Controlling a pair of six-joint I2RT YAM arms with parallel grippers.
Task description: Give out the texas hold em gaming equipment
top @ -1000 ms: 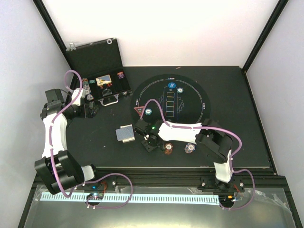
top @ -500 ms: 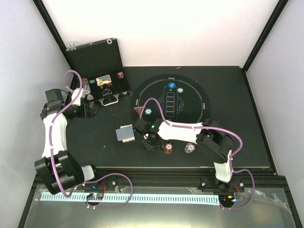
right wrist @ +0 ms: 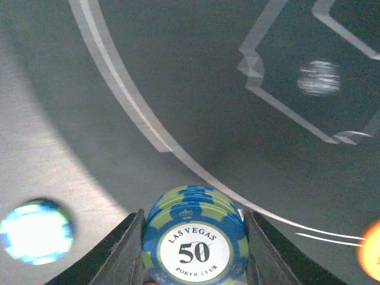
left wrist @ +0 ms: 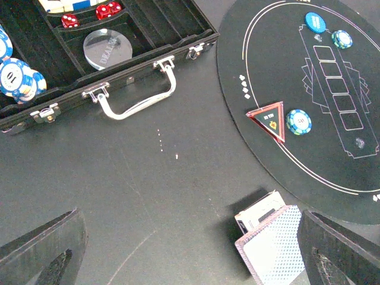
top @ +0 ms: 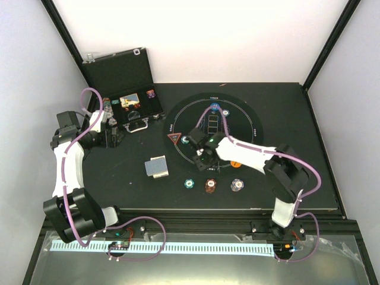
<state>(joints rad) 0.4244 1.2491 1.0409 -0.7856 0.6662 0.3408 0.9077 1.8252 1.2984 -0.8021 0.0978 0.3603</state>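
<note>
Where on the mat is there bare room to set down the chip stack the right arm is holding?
Bare: the mat's far right, between card outlines and rim, and the table beyond it. Crowded: the left rim, with triangle and teal chip, and the near edge, lined by three chips.

left arm [top: 66, 169]: white shell, black joints | right arm [top: 252, 155]: same, green light | cables [top: 88, 98]: purple

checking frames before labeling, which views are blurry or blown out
Right wrist: the 50-marked chip stack in the right claw is sharp, but the mat markings behind smear and the teal chip at lower left is blurred and overexposed. Left wrist: crisp throughout. Top external: sharp, evenly lit.
</note>
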